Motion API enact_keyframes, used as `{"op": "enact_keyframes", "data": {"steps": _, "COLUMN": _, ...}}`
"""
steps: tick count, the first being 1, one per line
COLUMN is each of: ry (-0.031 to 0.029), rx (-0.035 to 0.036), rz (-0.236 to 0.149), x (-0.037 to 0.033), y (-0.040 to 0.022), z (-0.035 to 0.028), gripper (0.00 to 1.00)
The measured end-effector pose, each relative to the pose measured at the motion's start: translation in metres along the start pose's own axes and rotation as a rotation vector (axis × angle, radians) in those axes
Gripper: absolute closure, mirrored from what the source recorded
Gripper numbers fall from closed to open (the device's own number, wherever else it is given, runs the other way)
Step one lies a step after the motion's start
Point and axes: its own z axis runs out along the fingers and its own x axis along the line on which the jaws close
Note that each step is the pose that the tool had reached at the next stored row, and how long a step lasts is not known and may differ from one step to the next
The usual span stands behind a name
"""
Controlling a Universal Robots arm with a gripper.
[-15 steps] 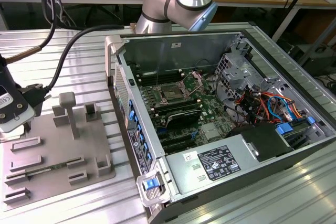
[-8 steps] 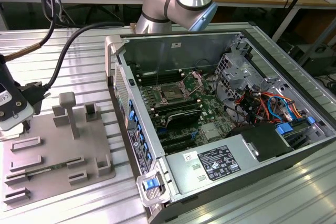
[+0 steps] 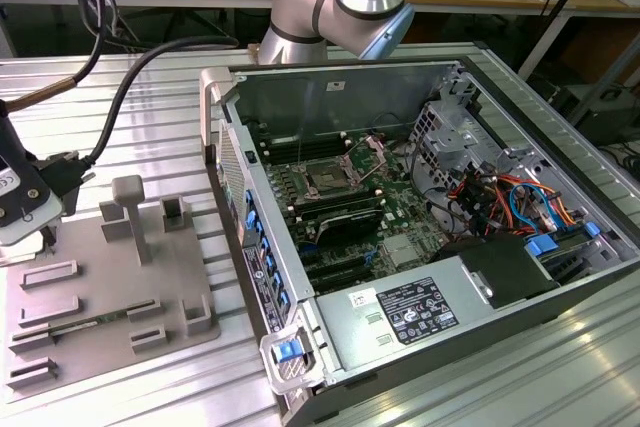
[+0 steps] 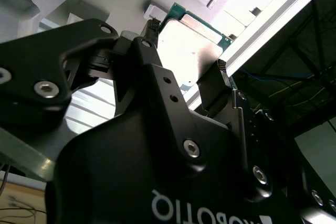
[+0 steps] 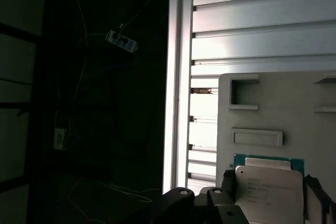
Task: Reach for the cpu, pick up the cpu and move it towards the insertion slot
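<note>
In both wrist views the cpu, a thin square chip with a silvery face and a green edge, sits between my black fingertips. My gripper is shut on it, one finger on one edge and the other finger on the opposite edge. It hangs over the grey fixture plate, close to the plate's edge. In the exterior view the white wrist end of my arm is at the far left. The insertion slot, a metal-framed socket on the green board, lies inside the open computer case, far to the right.
The grey fixture plate carries raised blocks and a tall post. A thick cable runs across the ribbed metal table. The case's side wall stands between the plate and the board. The table's edge drops to dark floor.
</note>
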Motion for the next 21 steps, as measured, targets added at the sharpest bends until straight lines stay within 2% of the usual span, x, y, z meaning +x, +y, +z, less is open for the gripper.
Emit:
{"op": "enact_keyframes", "data": {"steps": 9, "ry": 0.0004, "rx": 0.0002, "rz": 0.000, "x": 0.0001, "y": 0.0001, "z": -0.0017, "gripper": 0.45}}
{"op": "enact_keyframes", "data": {"steps": 21, "ry": 0.0000, "rx": 0.0000, "rz": 0.000, "x": 0.0003, "y": 0.0008, "z": -0.0146, "gripper": 0.45}}
